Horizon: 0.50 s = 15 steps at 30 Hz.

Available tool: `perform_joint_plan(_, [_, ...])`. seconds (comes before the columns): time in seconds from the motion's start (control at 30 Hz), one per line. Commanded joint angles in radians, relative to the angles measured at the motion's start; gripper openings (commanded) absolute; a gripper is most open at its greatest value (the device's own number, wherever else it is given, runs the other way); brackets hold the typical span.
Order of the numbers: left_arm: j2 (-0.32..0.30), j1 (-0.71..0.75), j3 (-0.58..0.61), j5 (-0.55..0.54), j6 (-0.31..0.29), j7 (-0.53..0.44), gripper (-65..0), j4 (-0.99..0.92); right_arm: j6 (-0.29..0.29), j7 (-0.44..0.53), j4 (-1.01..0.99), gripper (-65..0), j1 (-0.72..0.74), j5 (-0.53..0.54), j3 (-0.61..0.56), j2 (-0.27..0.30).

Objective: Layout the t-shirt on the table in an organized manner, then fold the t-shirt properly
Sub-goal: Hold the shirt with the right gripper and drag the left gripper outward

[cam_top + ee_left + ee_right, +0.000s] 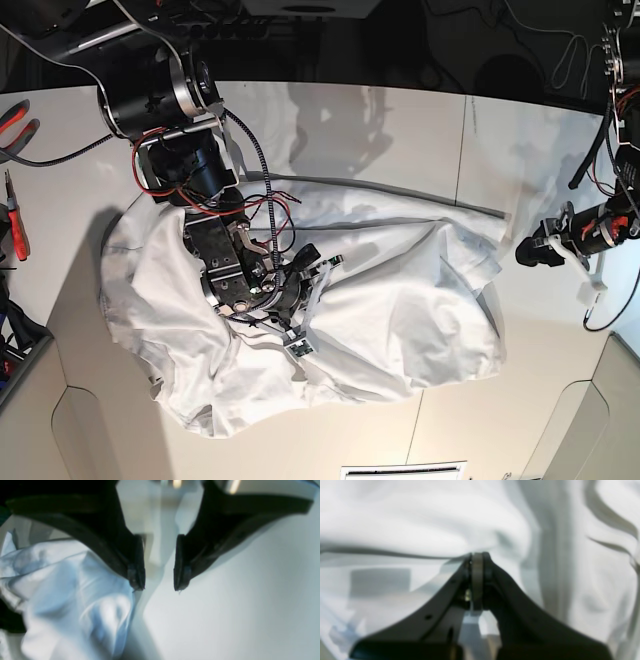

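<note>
Base view shows the t-shirt [380,300] lying as a wide, wrinkled heap across the middle of the tabletop [520,150]. It is bunched thickest toward the left edge of the tabletop and reaches toward the right edge, where a corner of cloth sticks out. It is not flat yet; many folds cross it, and the sleeves and the collar I cannot tell apart.

The right gripper [477,556] is over the middle of the heap, and its fingers [485,562] are closed together on a ridge of the t-shirt. In the right wrist view the cloth seems to be pulled into a crease toward the fingertips, so I judge that a small pinch of fabric is held.

The left gripper [159,588] is at the right side of the tabletop, apart from the cloth. Its fingers [136,575] stand open with nothing between them, and the edge of the t-shirt lies just beside one of them.

The step in hand is, I think, the spreading. To do it well, the left fingers should take only the outer edge of the cloth, one layer if possible, and then both arms should pull apart slowly and low over the tabletop, so that the wrinkles go out without lifting the whole heap.
</note>
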Motion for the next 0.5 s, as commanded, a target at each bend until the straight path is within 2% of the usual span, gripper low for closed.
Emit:
perform_joint_plan(0.0, [-0.018, -0.012, -0.008, -0.013, -0.011, -0.028, -41.7, 0.014, -0.012, 0.024, 0.018, -65.0, 0.028, 0.003, 0.000, -0.003])
perform_joint_plan(0.33, [0.065, 0.025, -0.008, -0.014, -0.011, -0.026, -43.2, 0.014, -0.019, 0.047, 0.018, -65.0, 0.026, 0.004, 0.000, 0.005])
perform_joint_plan(0.37, [0.069, 0.025, -0.008, -0.014, -0.011, -0.019, -47.9, 0.014, -0.019, 0.047, 0.018, -65.0, 0.026, 0.004, 0.000, 0.005])
perform_joint_plan(0.43, [0.068, 0.025, -0.008, -0.018, -0.011, 0.007, -65.0, 0.020, -0.042, 0.047, 0.018, -65.0, 0.026, 0.004, 0.000, 0.005])
perform_joint_plan(0.47, [0.062, 0.025, -0.008, -0.033, -0.011, 0.028, -65.0, 0.026, -0.068, 0.048, 0.018, -65.0, 0.026, 0.003, 0.000, 0.005])
